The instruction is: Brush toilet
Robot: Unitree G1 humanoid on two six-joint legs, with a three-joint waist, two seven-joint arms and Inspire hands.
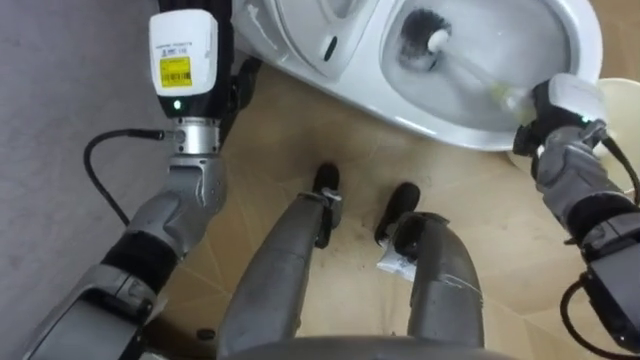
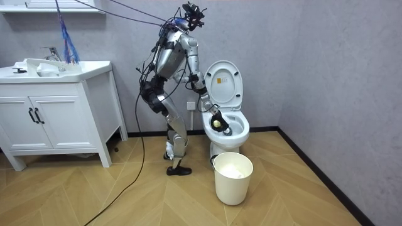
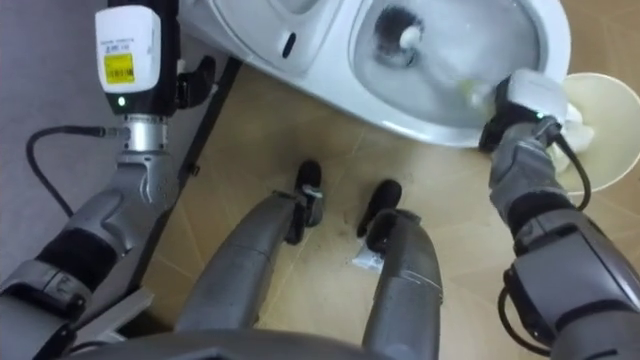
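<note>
A white toilet (image 1: 470, 128) stands in front of me with its lid (image 2: 224, 85) raised. A toilet brush has its dark bristle head (image 1: 424, 42) down in the bowl, and its pale handle (image 1: 480, 82) slants toward my right. My right hand (image 1: 562, 125) is at the bowl's right rim, shut on the end of the handle. The room view shows the same hand (image 2: 217, 121) over the bowl while I stand bent toward the toilet. My left hand (image 1: 184, 60) is raised beside the toilet's left side, seen from its back with the fingers hidden.
A white waste bin (image 2: 233, 177) stands on the wood floor just in front of the toilet, and in the left eye view the bin (image 1: 622, 100) is right behind my right hand. A white vanity cabinet (image 2: 56, 116) with a sink stands at the room view's left. Grey walls close the corner.
</note>
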